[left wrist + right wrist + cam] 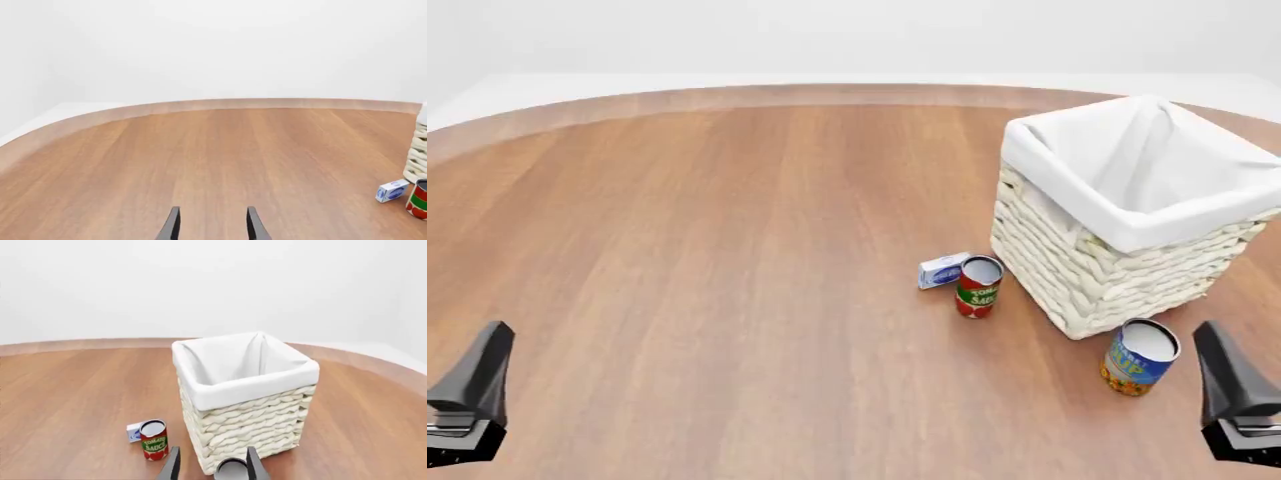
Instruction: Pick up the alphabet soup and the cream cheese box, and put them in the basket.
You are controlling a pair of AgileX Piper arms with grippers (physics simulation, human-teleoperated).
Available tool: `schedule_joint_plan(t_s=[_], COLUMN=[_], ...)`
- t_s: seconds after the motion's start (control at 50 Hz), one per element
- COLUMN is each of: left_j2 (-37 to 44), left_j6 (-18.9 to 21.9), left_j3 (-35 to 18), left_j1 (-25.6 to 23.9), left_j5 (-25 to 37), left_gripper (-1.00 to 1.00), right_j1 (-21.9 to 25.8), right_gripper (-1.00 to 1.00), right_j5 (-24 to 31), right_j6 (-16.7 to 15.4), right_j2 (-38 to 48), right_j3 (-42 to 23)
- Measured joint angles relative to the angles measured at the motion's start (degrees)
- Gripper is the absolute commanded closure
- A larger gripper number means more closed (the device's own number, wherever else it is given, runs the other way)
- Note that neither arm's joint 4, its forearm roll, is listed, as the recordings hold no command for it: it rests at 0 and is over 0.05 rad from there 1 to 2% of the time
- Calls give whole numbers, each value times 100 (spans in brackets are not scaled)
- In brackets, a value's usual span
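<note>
- Nothing is picked up yet, as I judge it: both task things stand on the brown wooden table (721, 260) and the big square cream wicker basket with its white cloth lining (1121, 270) shows only its lining, so the first reach is the step in hand.
- My right claw (213, 464) has its two dark fingers spread apart, grasping nothing; between them I see a silvery-white round top, most likely the short blue-labelled alphabet soup can with the yellow-orange band (1138, 357).
- That can stands upright just beside the basket's near corner and close to my right arm, so I would take it first, coming down over its top without nudging the weave.
- My left claw (212, 225) is likewise released, fingers parted over bare wood.
- The small flat pale-blue-and-white cream cheese box (942, 271) lies near the basket's left wall, touching or nearly touching the slim red-and-green tomato sauce can (978, 286); I cannot tell which.
- Taking the box calls for an approach from its open left side, away from that can.
- The left half of the table gives wide room; the curved far edge is well away from everything.
</note>
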Motion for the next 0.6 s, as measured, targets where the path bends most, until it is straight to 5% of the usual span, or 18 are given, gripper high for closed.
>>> schedule_joint_plan(t_s=[0.6], left_j2=[0], left_j6=[0], left_j3=[0], left_j1=[0], left_j5=[0], left_gripper=[-100], right_j1=[258], right_gripper=[-100], right_j5=[514], right_j6=[-222], right_j2=[767], right_j3=[-736])
